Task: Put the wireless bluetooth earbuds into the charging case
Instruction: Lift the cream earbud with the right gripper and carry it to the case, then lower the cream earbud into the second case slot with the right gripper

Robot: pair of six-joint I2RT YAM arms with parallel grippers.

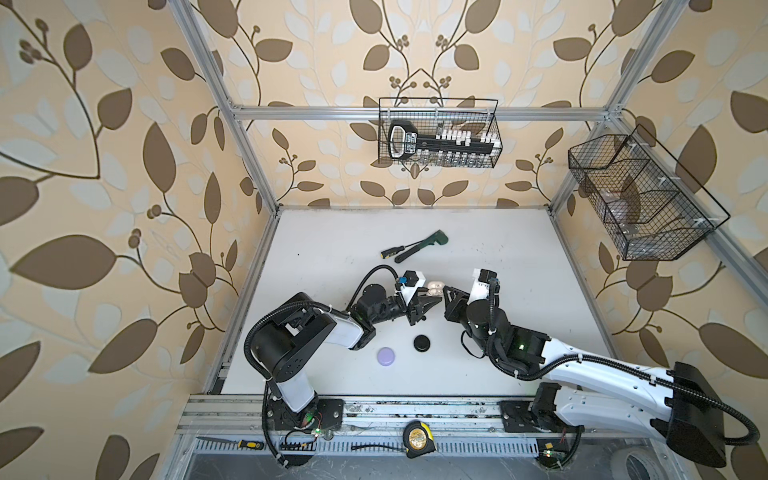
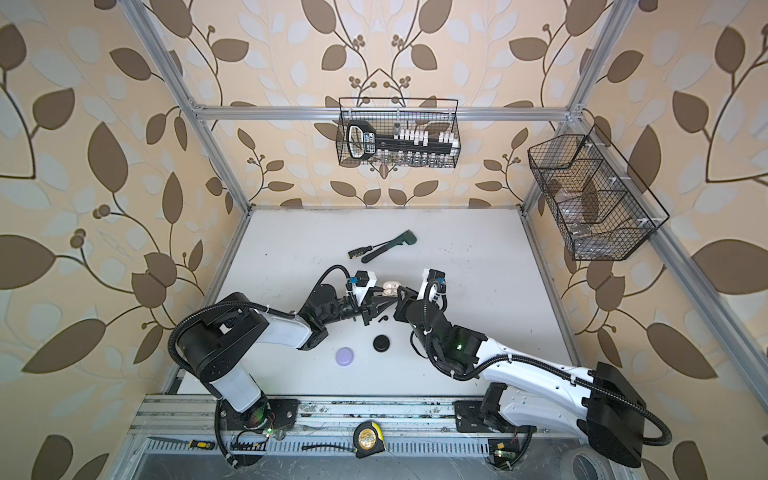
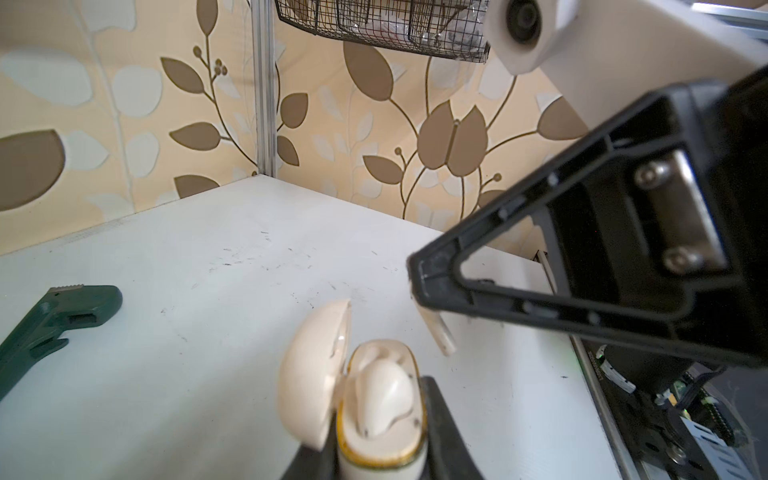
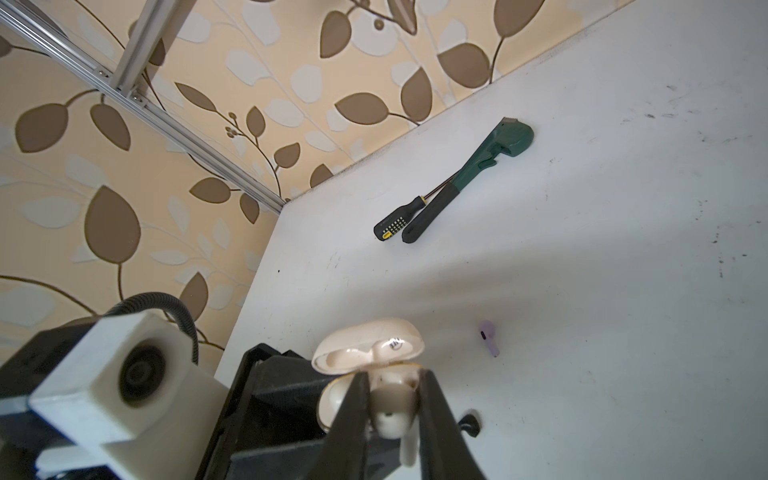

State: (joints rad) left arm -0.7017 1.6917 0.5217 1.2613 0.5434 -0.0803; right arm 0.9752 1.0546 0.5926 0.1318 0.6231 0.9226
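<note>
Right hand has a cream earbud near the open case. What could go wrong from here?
1. The cream earbud hangs tilted in the right hand; its stem may miss the slot.
2. The left hand only pinches the cream case by its sides; a hard push could twist it.
3. The right hand might knock the open lid.

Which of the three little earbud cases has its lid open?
The cream plastic case in the left gripper: its lid is flipped up. The round black case and round lilac case lie shut.

Top views overhead; wrist views close, sharing case [image 3: 374, 461].
</note>
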